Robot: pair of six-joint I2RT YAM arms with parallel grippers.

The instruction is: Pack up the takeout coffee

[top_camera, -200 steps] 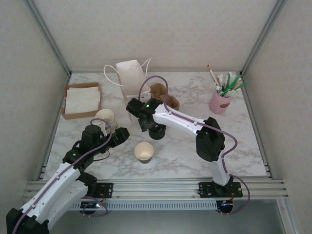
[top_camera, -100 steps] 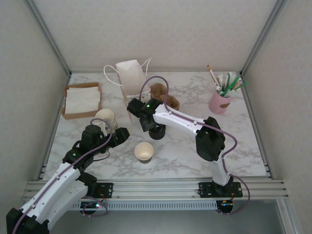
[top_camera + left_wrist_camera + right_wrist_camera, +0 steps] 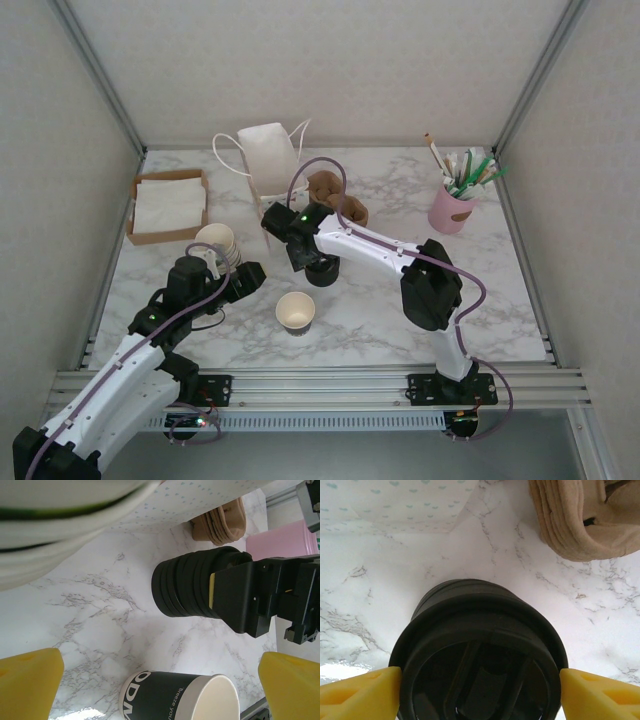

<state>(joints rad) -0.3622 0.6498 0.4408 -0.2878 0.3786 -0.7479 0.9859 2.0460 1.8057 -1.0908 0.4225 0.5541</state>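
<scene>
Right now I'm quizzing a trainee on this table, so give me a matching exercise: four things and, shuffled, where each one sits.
Things:
1. paper cup
2. stack of black lids
3. pink holder
4. napkin tray

Places:
A. far right of the table
B. flanked by the right claw
C. far left of the table
D. lidless, near the front, between the two arms

Pairs: 1-D, 2-B, 3-A, 4-C

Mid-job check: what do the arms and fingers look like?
Both the left arm and right arm have white links, black joints and black wrist housings. A lilac cable loops along each, a green light glows on each, and the fingers are yellow.
</scene>
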